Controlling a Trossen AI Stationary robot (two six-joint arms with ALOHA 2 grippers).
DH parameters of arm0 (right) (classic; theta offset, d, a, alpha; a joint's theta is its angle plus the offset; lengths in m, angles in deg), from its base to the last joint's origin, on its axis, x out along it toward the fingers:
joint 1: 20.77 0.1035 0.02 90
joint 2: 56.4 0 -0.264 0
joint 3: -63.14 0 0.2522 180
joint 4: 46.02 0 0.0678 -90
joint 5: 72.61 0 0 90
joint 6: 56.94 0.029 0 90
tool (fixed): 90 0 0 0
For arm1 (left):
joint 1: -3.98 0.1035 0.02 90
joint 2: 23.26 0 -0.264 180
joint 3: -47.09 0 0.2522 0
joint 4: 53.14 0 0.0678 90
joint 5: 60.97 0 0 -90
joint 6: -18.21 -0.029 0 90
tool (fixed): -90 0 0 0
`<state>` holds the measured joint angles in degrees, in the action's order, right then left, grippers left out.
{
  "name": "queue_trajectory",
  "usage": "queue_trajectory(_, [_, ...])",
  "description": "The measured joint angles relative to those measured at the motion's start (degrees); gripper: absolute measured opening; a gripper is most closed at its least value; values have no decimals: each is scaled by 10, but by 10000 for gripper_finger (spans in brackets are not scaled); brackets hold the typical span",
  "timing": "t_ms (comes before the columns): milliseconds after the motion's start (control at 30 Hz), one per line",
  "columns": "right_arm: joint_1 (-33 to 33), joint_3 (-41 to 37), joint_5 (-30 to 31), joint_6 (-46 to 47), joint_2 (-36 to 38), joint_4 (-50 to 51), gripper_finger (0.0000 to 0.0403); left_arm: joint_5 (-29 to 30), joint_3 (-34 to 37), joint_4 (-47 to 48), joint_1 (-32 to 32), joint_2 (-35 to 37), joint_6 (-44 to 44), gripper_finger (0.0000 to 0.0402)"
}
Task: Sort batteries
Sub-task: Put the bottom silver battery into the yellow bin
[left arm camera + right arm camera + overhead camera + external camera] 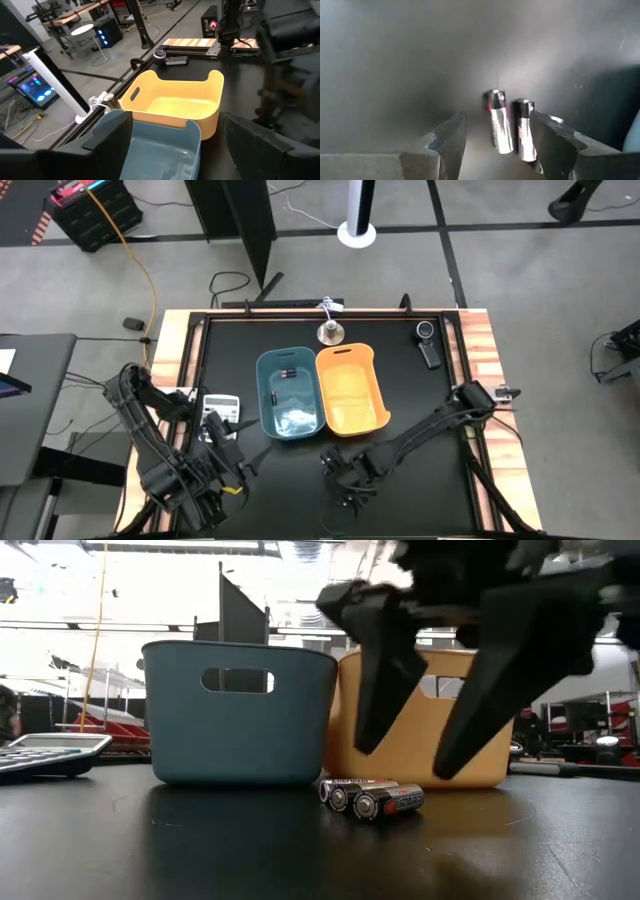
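Observation:
Silvery batteries with dark ends (372, 799) lie side by side on the black table, in front of the blue bin (238, 710) and the orange bin (480, 730). Two of them show in the right wrist view (501, 122). My right gripper (408, 758) hangs open just above them, one finger on either side, touching nothing; it also shows in the high view (345, 478). The blue bin (290, 392) holds small dark batteries (290, 373) and some pale shapes. My left gripper (222, 435) waits open at the table's near left.
A calculator (220, 405) lies left of the blue bin, close to my left gripper. A black stick-shaped gadget (428, 342) and a small metal bell-like object (330, 332) sit at the far edge. The orange bin (350, 388) looks empty.

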<state>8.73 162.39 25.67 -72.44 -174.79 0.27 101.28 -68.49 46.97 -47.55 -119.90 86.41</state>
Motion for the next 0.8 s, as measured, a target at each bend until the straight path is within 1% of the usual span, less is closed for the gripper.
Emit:
queue_trajectory(233, [-11, 0, -19, 6, -14, 4, 232, -1, 0, 0, -3, 0, -2, 294])
queue_trajectory(500, [-11, 1, -24, 7, -30, 8, 228, -1, 0, 0, -3, 0, -10, 294])
queue_trajectory(633, [-12, 2, -26, 7, -34, 7, 201, -1, 0, 1, -3, 0, -11, 294])
queue_trajectory(800, [-15, 1, -31, 6, -35, 7, 142, -1, 0, 1, -3, 0, -11, 294])
